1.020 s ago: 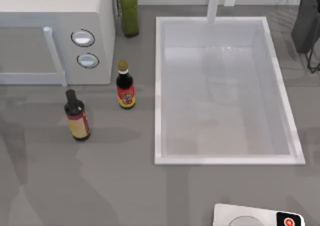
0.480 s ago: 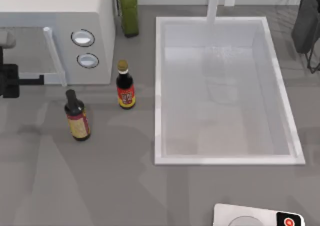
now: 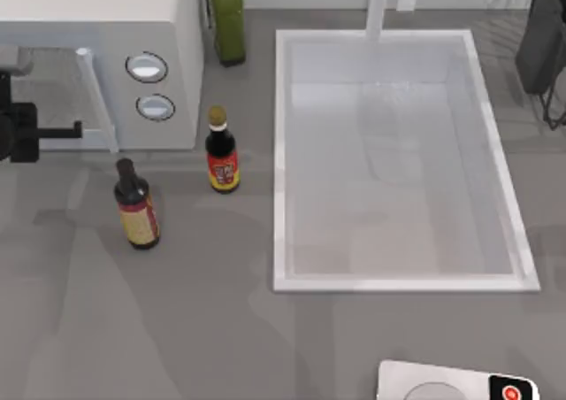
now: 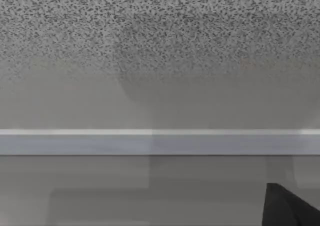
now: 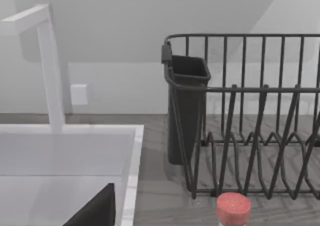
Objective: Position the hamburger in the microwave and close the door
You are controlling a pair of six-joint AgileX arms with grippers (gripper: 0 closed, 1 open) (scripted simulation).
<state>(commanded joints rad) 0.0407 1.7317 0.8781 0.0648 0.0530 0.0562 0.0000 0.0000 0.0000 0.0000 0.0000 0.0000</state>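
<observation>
Our left gripper (image 3: 62,133) is at the microwave (image 3: 97,28) door (image 3: 53,99), near the handle (image 3: 95,99) — its opening we cannot tell. No hamburger visible. We should push squarely — no slipping.

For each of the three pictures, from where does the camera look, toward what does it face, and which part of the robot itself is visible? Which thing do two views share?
Top view: above the table, looking down at the microwave, three bottles and the sink; the left gripper is at the door.
Left wrist view: on the left arm, facing a speckled grey surface and a white bar; one dark finger shows.
Right wrist view: on the right arm, facing a dish rack and faucet; a dark gripper part shows.
Shared: the sink and faucet, top and right wrist views.
</observation>
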